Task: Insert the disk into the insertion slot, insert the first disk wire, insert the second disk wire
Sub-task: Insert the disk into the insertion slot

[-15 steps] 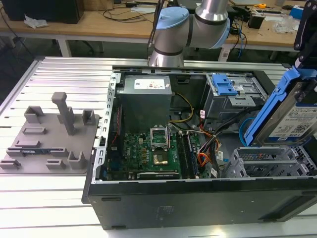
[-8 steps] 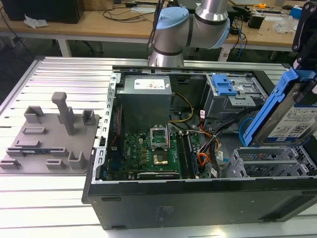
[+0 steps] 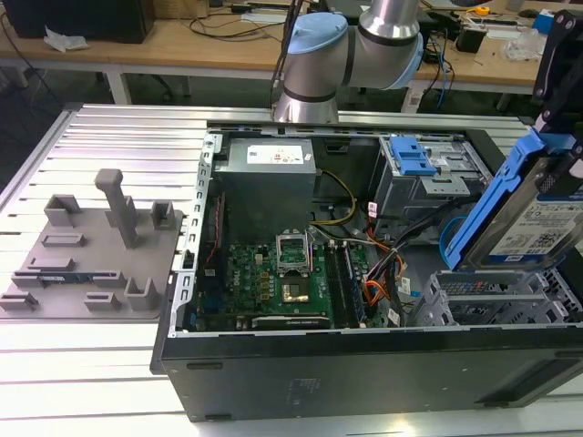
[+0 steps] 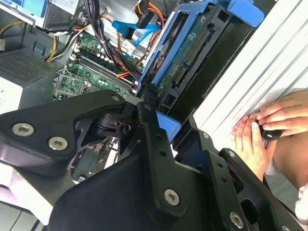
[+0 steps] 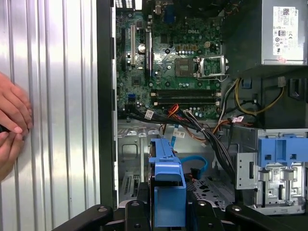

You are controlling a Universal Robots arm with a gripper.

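The gripper point(image 5: 168, 208) has its fingers point(image 4: 151, 144) clamped on the blue carrier of the disk point(image 3: 537, 214), which hangs clear of the insertion slot point(image 3: 487, 305). The slot's perforated cage sits in the computer case point(image 3: 364, 373) at its near corner, on the exterior view's right. The disk is tilted. Its long axis slants down toward the cage, with the lower end just above the cage's top edge, so the bay lies directly below and ahead of the fingers. The disk and the power supply point(image 3: 269, 168) each carry a white printed label. A person's hand point(image 4: 262, 127) rests on the table point(image 3: 109, 137) beside the case.
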